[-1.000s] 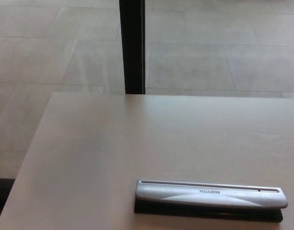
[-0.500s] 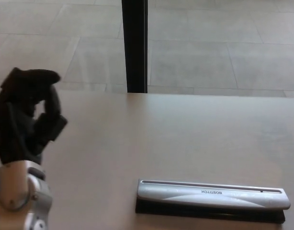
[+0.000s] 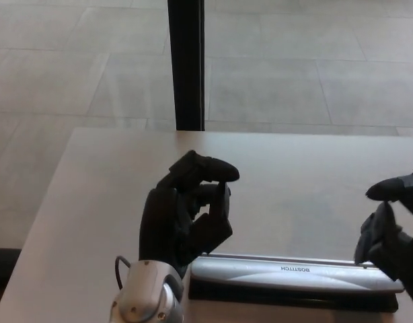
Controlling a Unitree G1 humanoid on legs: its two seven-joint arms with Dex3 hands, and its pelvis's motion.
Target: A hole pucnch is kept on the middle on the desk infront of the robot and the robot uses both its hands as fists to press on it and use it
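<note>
punch (image 3: 297,274) lies near desk (image 3: 99,202) front edge, long axis left-right, label side toward me | my left hand (image 3: 186,219) curled, holds nothing, above its left end | my right hand (image 3: 391,232) half curled, empty, above right end | both hands look equally near; punch is below them, so I judge next move is straight down

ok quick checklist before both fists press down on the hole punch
1. Hole punch flat on the desk, lever up: ok.
2. Left hand over the punch's left end: ok.
3. Left hand closed into a fist: ok, fingers curled, holding nothing.
4. Right hand over the right end: ok, though partly cut off by the frame.
5. Right hand a full fist: cannot tell.
6. Paper loaded in the punch: cannot tell.
</note>
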